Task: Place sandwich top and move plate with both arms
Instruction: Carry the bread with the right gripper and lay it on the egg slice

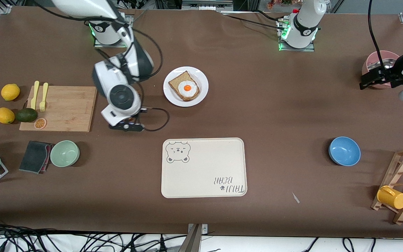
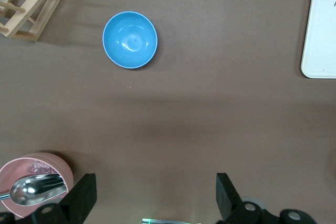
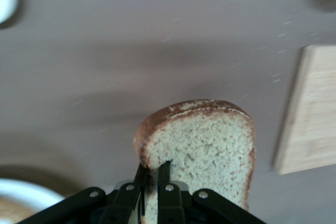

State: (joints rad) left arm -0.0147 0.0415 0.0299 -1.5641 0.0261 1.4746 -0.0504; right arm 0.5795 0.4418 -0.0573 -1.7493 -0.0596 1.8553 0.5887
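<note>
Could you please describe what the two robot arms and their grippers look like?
Both arms are white and jointed, with dark joint bands, black cables and green-lit bases. The right gripper has slim black linked fingers with silver pins. The left gripper has broader, blocky black fingers.

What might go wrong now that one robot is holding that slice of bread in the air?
The right hand pinches the sandwich top only by a thin edge, so the slice may sag, tear or slip out. It must land on the bread slice with the fried egg on the plate; a skewed drop could leave it hanging over. The left hand waits open near the pink bowl.
</note>
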